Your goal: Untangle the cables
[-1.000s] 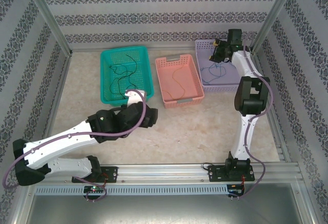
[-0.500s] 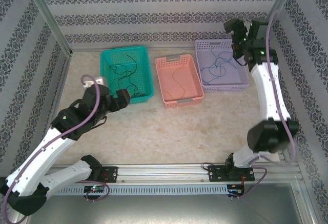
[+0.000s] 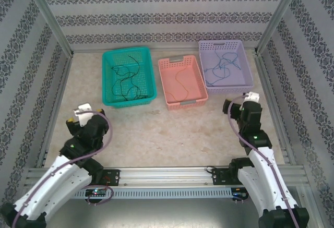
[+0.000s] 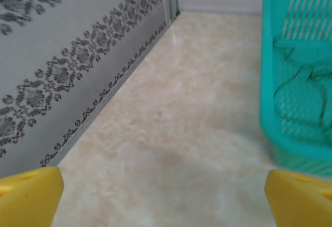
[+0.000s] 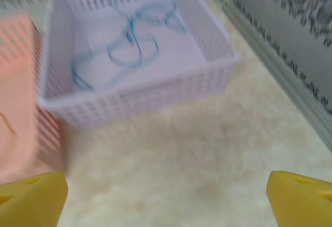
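Three cables lie apart, one per basket. The black cable (image 3: 127, 76) is in the teal basket (image 3: 107, 82). A pale cable (image 3: 181, 80) lies in the pink basket (image 3: 183, 103), and the blue cable (image 3: 223, 64) in the lilac basket (image 3: 248, 66). My left gripper (image 3: 78, 116) is open and empty over bare table, near and left of the teal basket (image 4: 268, 81). In the left wrist view its yellow fingertips (image 4: 28, 196) stand wide apart. My right gripper (image 3: 238, 104) is open and empty just in front of the lilac basket (image 5: 140, 97), with the blue cable (image 5: 129, 48) inside it.
Patterned walls close the table on the left (image 4: 62, 66), back and right (image 5: 290, 35). A metal rail (image 3: 167, 175) runs along the near edge. Bare marble table (image 3: 172, 134) lies between the baskets and the arm bases. The pink basket's side (image 5: 21, 97) is at the right wrist view's left.
Both arms have drawn back from the baskets, the left sideways from the teal basket and the right toward the near edge from the lilac one. Both grippers opened wider, holding nothing.
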`<act>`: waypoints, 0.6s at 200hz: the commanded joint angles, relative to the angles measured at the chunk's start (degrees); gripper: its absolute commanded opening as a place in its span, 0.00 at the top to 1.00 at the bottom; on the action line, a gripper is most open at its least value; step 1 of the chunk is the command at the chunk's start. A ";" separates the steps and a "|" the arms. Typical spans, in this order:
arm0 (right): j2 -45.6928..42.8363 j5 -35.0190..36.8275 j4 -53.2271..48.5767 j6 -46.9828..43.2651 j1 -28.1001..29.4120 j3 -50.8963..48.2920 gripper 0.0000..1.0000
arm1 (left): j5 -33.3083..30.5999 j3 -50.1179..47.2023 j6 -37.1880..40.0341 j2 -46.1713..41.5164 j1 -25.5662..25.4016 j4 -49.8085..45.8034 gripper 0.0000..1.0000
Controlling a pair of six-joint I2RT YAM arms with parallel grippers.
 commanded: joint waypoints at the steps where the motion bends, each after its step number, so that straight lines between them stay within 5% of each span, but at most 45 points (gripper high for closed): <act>1: 0.83 0.08 12.55 -6.21 -0.61 -4.53 0.02 | 6.68 -8.23 19.40 1.33 4.52 26.95 0.00; 54: 15.29 -4.27 35.92 -5.91 -3.64 -12.46 0.02 | 25.26 -11.20 13.13 21.10 20.80 45.57 0.00; 120: 37.57 -10.77 58.53 -4.25 -5.61 -6.91 0.02 | 40.03 -3.44 12.71 47.12 28.40 67.49 0.00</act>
